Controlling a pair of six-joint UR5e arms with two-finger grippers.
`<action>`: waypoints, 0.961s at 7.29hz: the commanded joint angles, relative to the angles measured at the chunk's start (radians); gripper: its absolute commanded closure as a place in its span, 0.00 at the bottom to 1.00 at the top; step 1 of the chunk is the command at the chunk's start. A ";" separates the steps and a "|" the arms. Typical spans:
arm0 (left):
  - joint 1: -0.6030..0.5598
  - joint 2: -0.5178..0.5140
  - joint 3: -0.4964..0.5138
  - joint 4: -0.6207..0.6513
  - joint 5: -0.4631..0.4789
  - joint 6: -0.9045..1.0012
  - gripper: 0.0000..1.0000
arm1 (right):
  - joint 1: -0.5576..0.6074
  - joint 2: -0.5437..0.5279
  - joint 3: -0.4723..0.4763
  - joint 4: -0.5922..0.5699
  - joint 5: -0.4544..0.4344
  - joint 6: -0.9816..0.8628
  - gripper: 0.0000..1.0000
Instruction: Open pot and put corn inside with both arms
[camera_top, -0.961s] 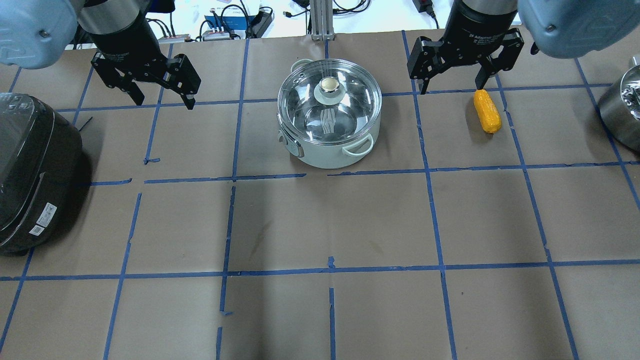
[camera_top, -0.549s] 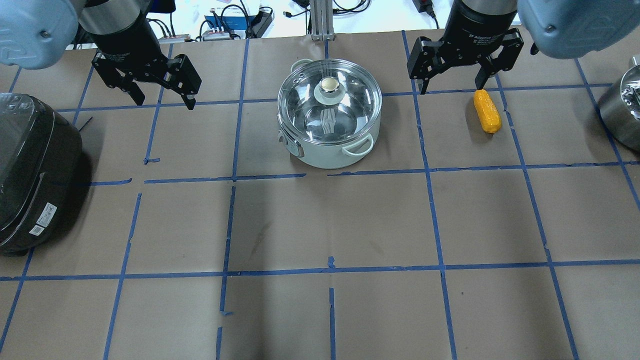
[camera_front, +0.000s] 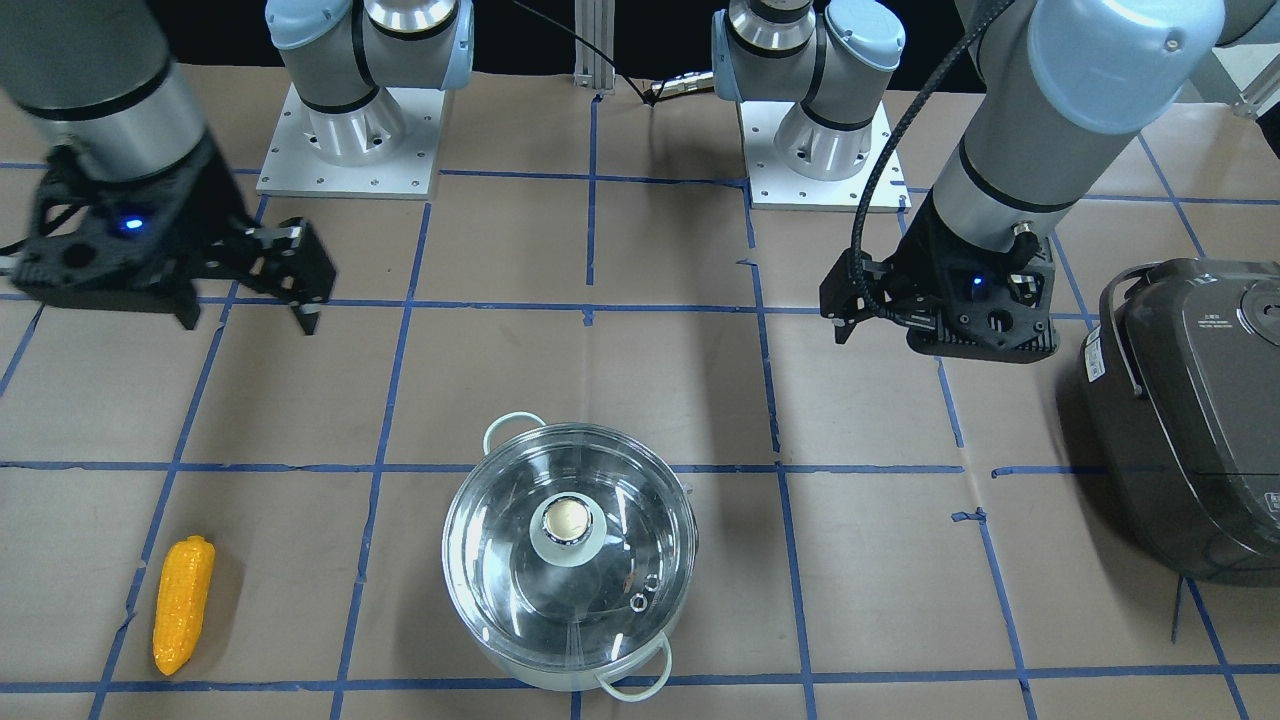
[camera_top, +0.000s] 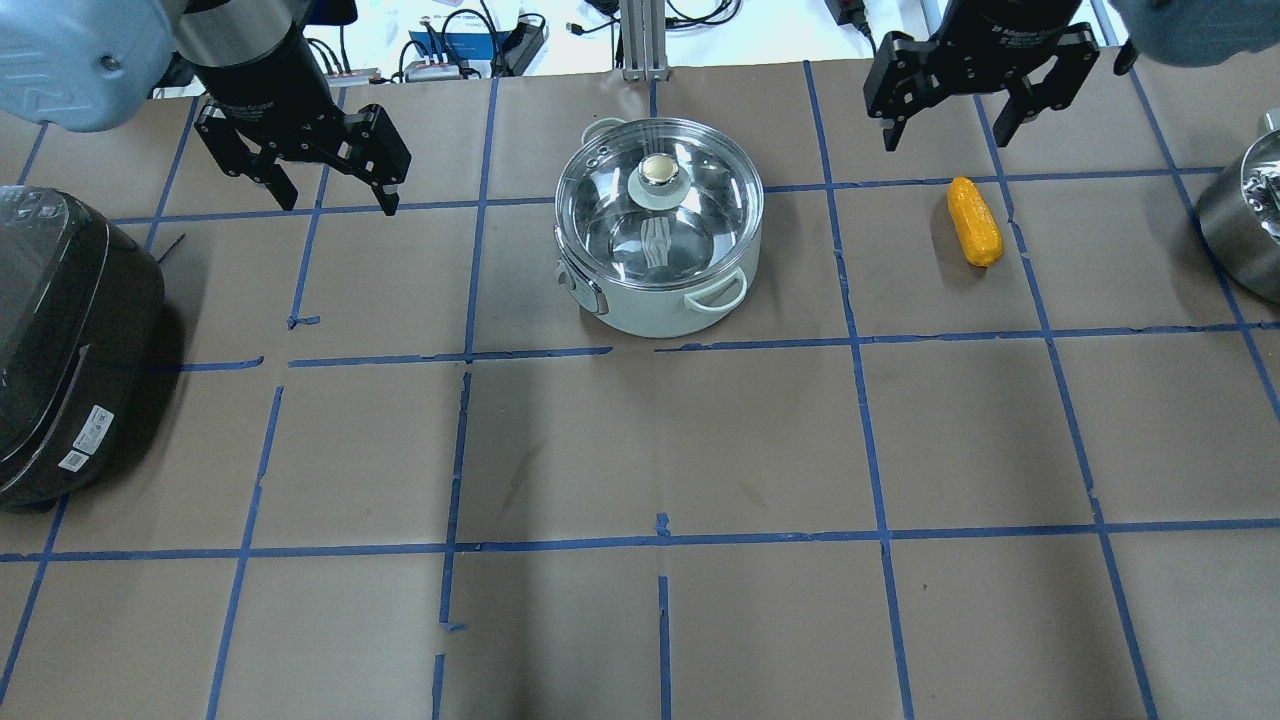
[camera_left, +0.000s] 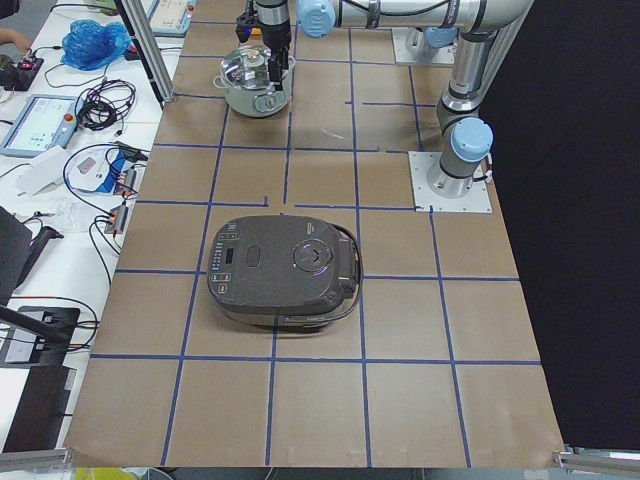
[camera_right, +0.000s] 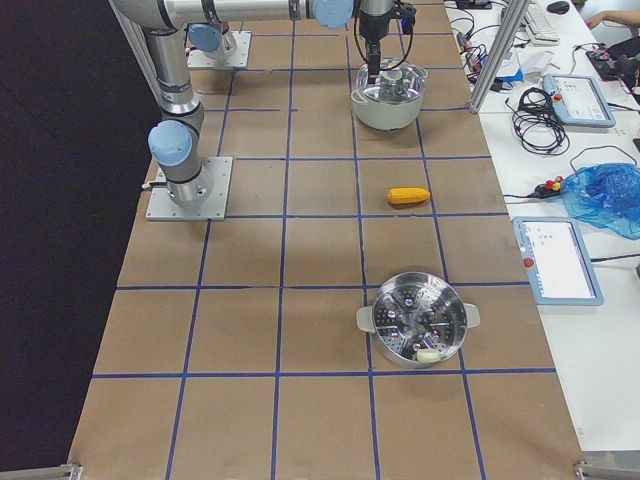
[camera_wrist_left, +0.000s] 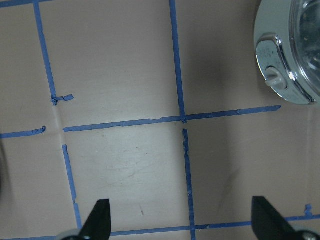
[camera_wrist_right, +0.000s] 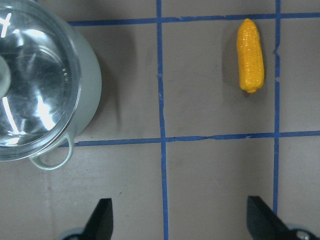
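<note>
The steel pot (camera_top: 660, 290) stands at the table's far middle with its glass lid (camera_top: 610, 215) on; it also shows in the front view (camera_front: 570, 640). The corn (camera_top: 975, 222) lies flat on the paper to the pot's right, and shows in the front view (camera_front: 183, 603) and the right wrist view (camera_wrist_right: 250, 55). My left gripper (camera_top: 335, 195) is open and empty, hovering left of the pot. My right gripper (camera_top: 945, 130) is open and empty, hovering beyond the corn's far end. The left wrist view shows only the pot's side (camera_wrist_left: 285, 60).
A dark rice cooker (camera_top: 60, 340) sits at the left edge. A steel steamer pot (camera_top: 1245, 210) stands at the right edge. Blue tape lines grid the brown paper. Cables and devices lie beyond the far edge.
My right gripper has moved right and toward the table's far edge, off the corn's tip. My left gripper has shifted slightly right and turned a little. Pot and corn have not moved.
</note>
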 joint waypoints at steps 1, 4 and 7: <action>-0.101 -0.083 0.081 0.019 -0.002 -0.110 0.00 | -0.123 0.126 -0.093 -0.008 0.011 -0.106 0.08; -0.324 -0.474 0.490 0.070 -0.031 -0.280 0.00 | -0.186 0.428 -0.098 -0.293 0.008 -0.220 0.14; -0.381 -0.502 0.501 0.070 -0.050 -0.361 0.00 | -0.222 0.556 -0.039 -0.456 0.016 -0.283 0.17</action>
